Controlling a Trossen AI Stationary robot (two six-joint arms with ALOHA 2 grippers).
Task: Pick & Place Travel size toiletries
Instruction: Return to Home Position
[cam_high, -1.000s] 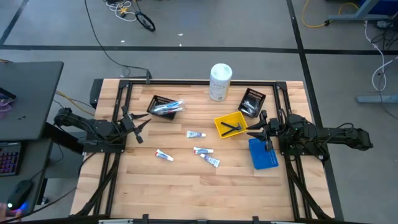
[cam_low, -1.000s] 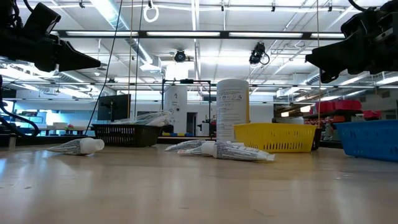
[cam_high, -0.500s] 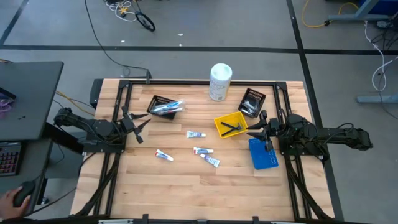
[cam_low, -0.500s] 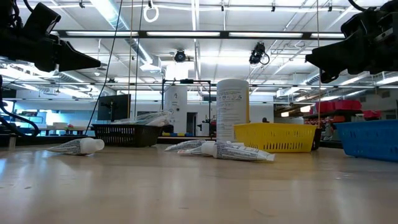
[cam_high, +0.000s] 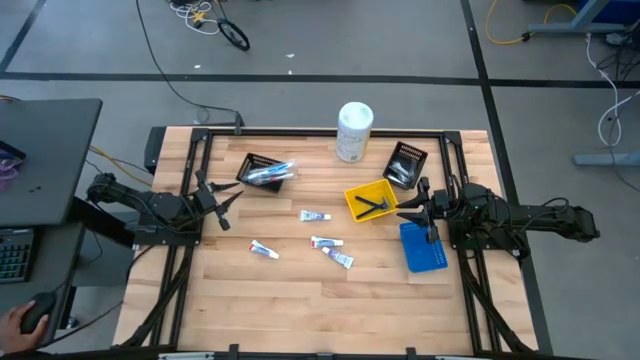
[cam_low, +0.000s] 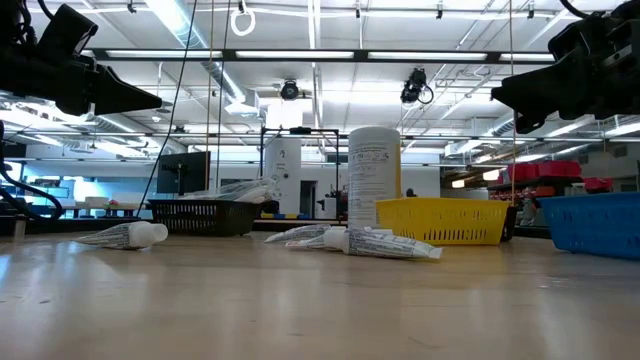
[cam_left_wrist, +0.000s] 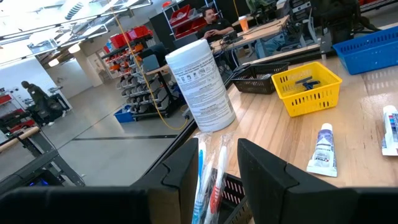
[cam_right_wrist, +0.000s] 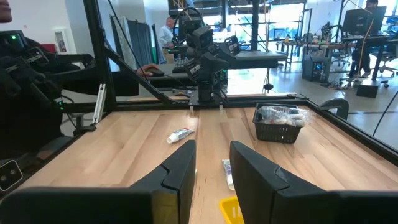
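**4 tubes (cam_high: 315, 215) loose, both grippers open**

Clock set on the high view, with 12 at the far edge of the table (cam_high: 300, 310).

1 tube lies just to 12 of centre. A 2nd tube (cam_high: 325, 242) lies at centre, and a 3rd tube (cam_high: 342, 260) is just beside it toward 5. A 4th tube (cam_high: 264, 250) lies apart at 8. All 4 lie flat on the bare wood.

The canister (cam_high: 354, 130) stands upright at 12. The left black bin (cam_high: 252, 162) at 10 holds pale toothbrushes (cam_high: 270, 173). The yellow bin (cam_high: 384, 188) at 2 holds dark-handled razors (cam_high: 370, 206). The right black bin (cam_high: 412, 154) sits just beyond it toward 1; I cannot tell what lies in it. The blue bin (cam_high: 423, 250) lies at 3, and its contents are also unclear.

The left gripper (cam_high: 230, 208) hangs at 9 and points toward 3, with its fingers spread and nothing between them. The right gripper (cam_high: 408, 208) hangs at 3 and points toward 9, over the near ends of the yellow and blue bins. Its fingers are also apart and hold nothing. In the low view both hang well above the wood.

Off the table at 8, a hand (cam_high: 22, 322) rests on a mouse (cam_high: 36, 312).
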